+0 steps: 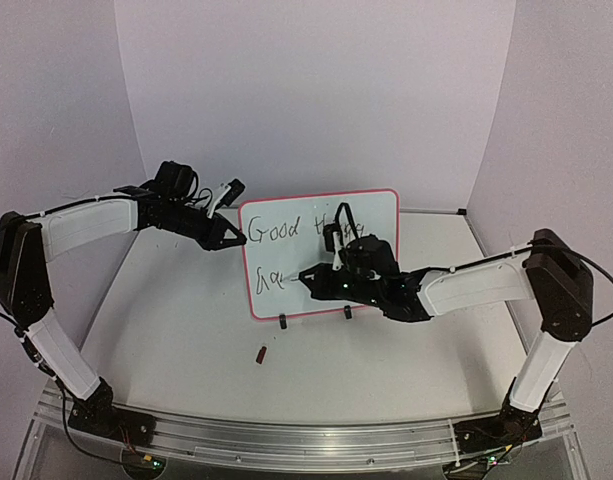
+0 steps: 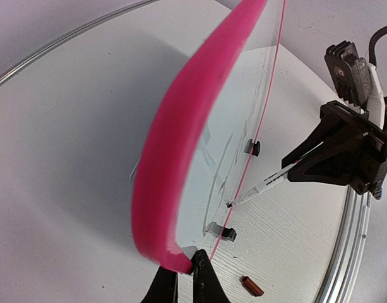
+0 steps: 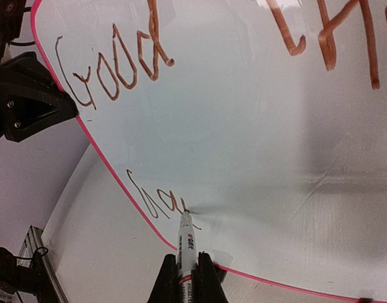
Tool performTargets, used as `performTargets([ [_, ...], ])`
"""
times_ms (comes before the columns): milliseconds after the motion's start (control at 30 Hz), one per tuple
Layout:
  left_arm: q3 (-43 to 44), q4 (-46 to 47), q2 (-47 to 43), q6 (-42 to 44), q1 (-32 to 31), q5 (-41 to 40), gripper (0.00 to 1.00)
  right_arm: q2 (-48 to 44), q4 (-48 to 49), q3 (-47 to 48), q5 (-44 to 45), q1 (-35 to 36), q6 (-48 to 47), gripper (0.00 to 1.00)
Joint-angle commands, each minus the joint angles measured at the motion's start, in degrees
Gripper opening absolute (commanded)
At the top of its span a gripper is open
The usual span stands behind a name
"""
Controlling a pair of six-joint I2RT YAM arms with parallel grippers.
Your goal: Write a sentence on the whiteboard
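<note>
The whiteboard (image 1: 278, 256) stands upright mid-table on two black clip feet (image 1: 283, 322), with a pink-red frame (image 2: 174, 145). The sentence (image 1: 274, 231) reads "Good" (image 3: 114, 66) plus a few more letters on the first line, and a few letters (image 3: 152, 199) begin the second line. My left gripper (image 1: 236, 238) is shut on the board's left frame edge, seen pinched in the left wrist view (image 2: 184, 273). My right gripper (image 3: 185, 281) is shut on a white marker (image 3: 186, 243), whose tip touches the board on the second line. The right gripper (image 1: 312, 273) partly hides the first line.
A small red-brown marker cap (image 1: 261, 353) lies on the table in front of the board and also shows in the left wrist view (image 2: 251, 286). A metal rail (image 1: 286, 440) runs along the near table edge. White walls enclose the back and sides.
</note>
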Motion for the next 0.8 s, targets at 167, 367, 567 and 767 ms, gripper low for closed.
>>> performTargets([
  [167, 0.0, -2.2, 2.8, 1.2, -1.3, -3.9, 0.00, 3.8, -0.9, -1.8, -1.3, 0.4, 2.6, 0.00],
  [367, -0.1, -2.2, 2.6, 1.2, -1.3, -4.0, 0.00, 2.0, -1.0, -2.0, -1.1, 0.7, 2.4, 0.00],
  [567, -0.1, -2.2, 2.5, 1.3, -1.3, -4.0, 0.00, -3.8, -1.0, -1.9, -0.9, 0.7, 1.8, 0.00],
  [767, -0.1, -2.2, 2.3, 1.3, -1.3, -4.0, 0.00, -5.8, -0.8, -0.8, 1.6, 0.7, 0.1, 0.00],
])
